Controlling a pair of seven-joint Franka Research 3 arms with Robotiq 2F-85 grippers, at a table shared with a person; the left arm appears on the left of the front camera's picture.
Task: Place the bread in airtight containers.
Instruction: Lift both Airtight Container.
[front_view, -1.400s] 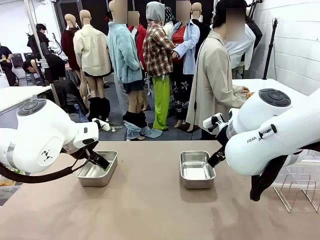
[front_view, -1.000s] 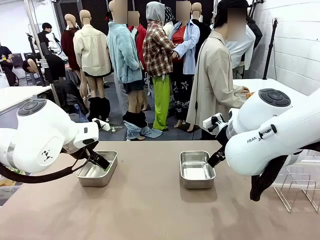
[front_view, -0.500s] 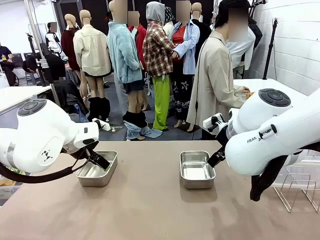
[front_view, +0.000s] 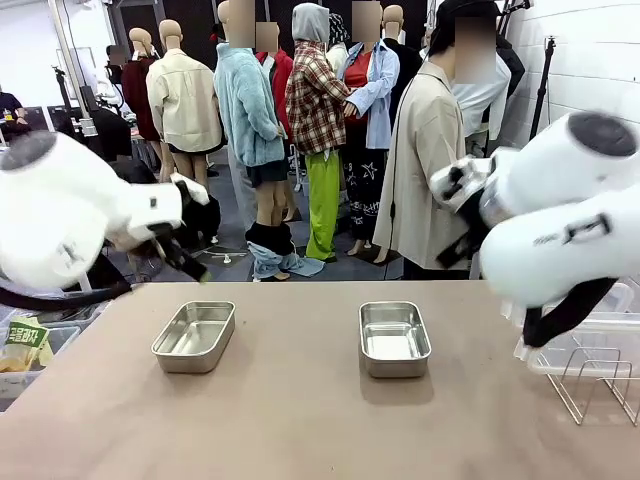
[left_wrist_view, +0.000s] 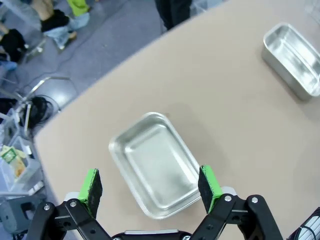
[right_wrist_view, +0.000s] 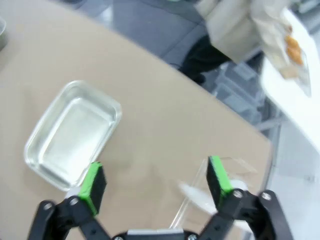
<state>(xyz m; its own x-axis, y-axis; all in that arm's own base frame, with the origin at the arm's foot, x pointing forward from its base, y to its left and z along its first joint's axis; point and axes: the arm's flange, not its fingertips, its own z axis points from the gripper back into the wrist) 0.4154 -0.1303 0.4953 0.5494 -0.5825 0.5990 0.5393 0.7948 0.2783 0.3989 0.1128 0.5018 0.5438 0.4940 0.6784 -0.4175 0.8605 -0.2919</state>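
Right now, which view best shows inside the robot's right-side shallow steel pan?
Right wrist view: it looks down into the whole shallow steel pan, empty, if blurred. Front view sees it low-angled; left wrist view clips it at the picture edge.

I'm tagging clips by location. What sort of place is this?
Probably a robotics lab or data-collection room, not a kitchen: white robot arms flank a table bearing two empty steel pans, and a black equipment stand rises by the white brick wall.

On the tan table (front_view: 300, 430) sit 2 empty steel pans — left pan (front_view: 194, 337), right pan (front_view: 394, 340).
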